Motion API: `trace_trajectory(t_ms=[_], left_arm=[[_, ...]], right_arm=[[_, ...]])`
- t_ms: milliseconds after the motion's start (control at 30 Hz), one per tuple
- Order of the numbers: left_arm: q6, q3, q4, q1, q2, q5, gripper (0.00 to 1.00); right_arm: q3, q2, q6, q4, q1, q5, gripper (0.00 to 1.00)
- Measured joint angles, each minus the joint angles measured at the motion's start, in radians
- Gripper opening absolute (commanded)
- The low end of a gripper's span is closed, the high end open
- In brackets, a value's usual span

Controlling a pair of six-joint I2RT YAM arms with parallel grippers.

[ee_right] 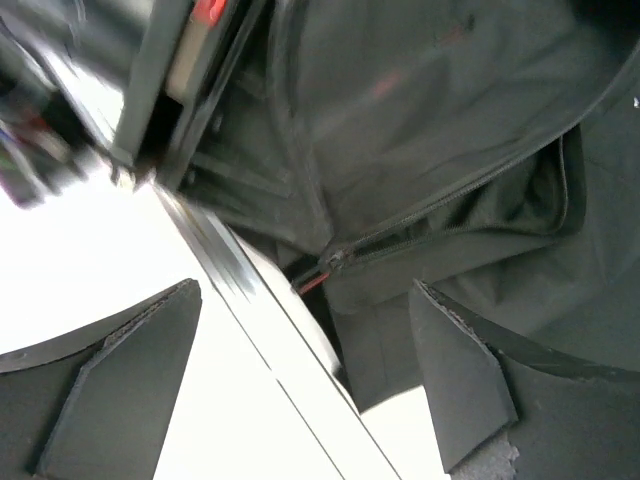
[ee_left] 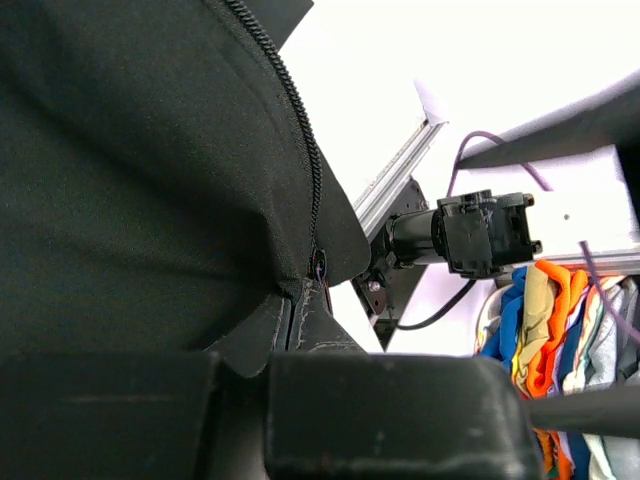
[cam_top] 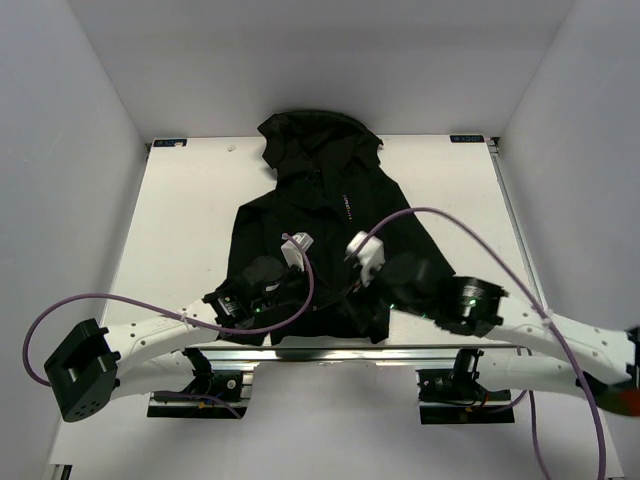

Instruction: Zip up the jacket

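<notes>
Black jacket [cam_top: 325, 230] mid-frame on white table [cam_top: 180, 220] | long axis runs up the frame, hood at top, hem at bottom | left gripper [ee_left: 268, 350] pinched together on hem | right gripper [ee_right: 305, 300] spread wide over slider [ee_right: 335, 258] | step, we judge: reaching for the pull | next: we close on it, draw hoodward
</notes>
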Motion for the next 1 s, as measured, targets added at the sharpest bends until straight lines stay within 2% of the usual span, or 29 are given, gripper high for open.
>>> trace_trajectory(t_ms=[167,233,367,400,767,867,933,1000], left_arm=[[-0.018,0.0,-0.011,0.0,0.0,-0.002,0.0],[-0.019,0.0,-0.01,0.0,0.0,-0.002,0.0],[-0.023,0.0,-0.01,0.0,0.0,-0.002,0.0],[-0.023,0.0,-0.01,0.0,0.0,-0.001,0.0],[-0.021,0.0,-0.018,0.0,-0.002,0.008,0.0],[-0.019,0.0,-0.022,0.0,-0.006,0.011,0.0],[-0.017,0.0,-0.024,0.0,-0.006,0.014,0.0],[-0.016,0.0,-0.025,0.0,-0.007,0.016,0.0]], right_arm=[[0.056,0.143,-0.022,-0.148,0.27,0.35,0.88],[0.07,0.191,-0.034,-0.191,0.333,0.477,0.87],[0.079,0.293,-0.045,-0.247,0.42,0.617,0.83],[0.079,0.312,-0.052,-0.254,0.436,0.64,0.8],[0.064,0.367,-0.139,-0.173,0.46,0.753,0.72],[0.048,0.368,-0.163,-0.147,0.46,0.759,0.65],[0.039,0.368,-0.175,-0.132,0.46,0.759,0.48],[0.035,0.371,-0.184,-0.124,0.455,0.756,0.41]])
